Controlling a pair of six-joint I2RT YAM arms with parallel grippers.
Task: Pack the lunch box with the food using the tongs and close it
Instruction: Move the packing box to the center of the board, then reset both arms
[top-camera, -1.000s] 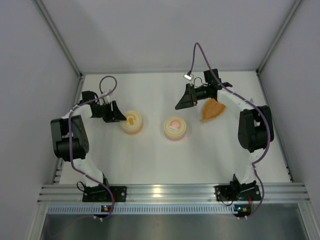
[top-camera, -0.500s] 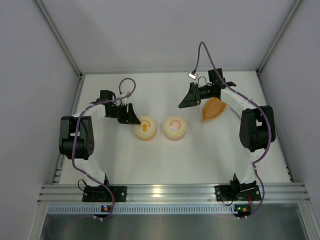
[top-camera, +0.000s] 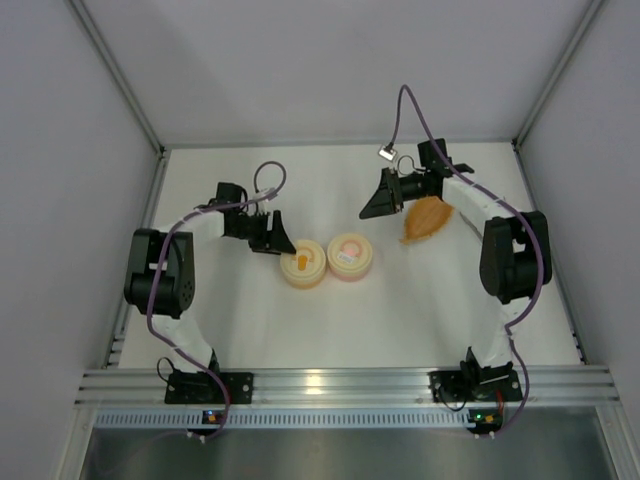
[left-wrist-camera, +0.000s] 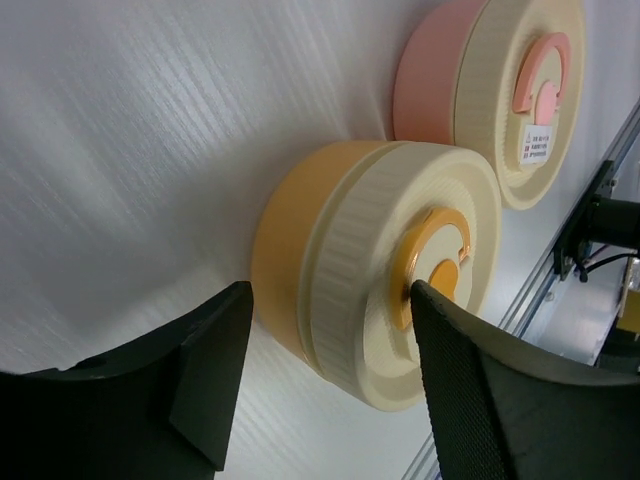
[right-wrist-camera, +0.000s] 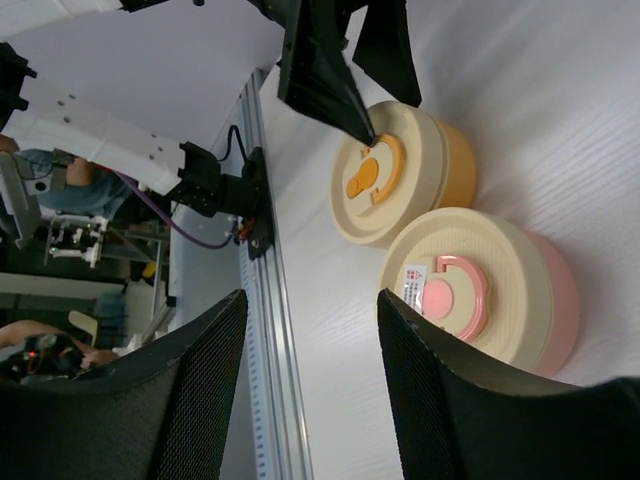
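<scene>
The lunch box is two round tubs standing side by side, both with cream lids on. The yellow tub (top-camera: 303, 268) (left-wrist-camera: 370, 260) (right-wrist-camera: 400, 170) touches or nearly touches the pink tub (top-camera: 350, 257) (left-wrist-camera: 500, 90) (right-wrist-camera: 480, 290). My left gripper (top-camera: 277, 243) (left-wrist-camera: 330, 300) is open at the yellow tub's upper-left side. One of its fingertips (left-wrist-camera: 425, 300) rests on the lid by the orange mark. My right gripper (top-camera: 372, 208) (right-wrist-camera: 312, 300) hangs open and empty above the table behind the pink tub. The tongs are partly hidden under my right arm, and the food is out of view.
An orange leaf-shaped dish (top-camera: 425, 218) lies at the back right under the right forearm. An aluminium rail (top-camera: 340, 385) runs along the near edge. Grey walls enclose the table on the left, back and right.
My left gripper has swept right, pushing the yellow tub along the table until it sits beside the pink one. The right gripper has shifted slightly right.
</scene>
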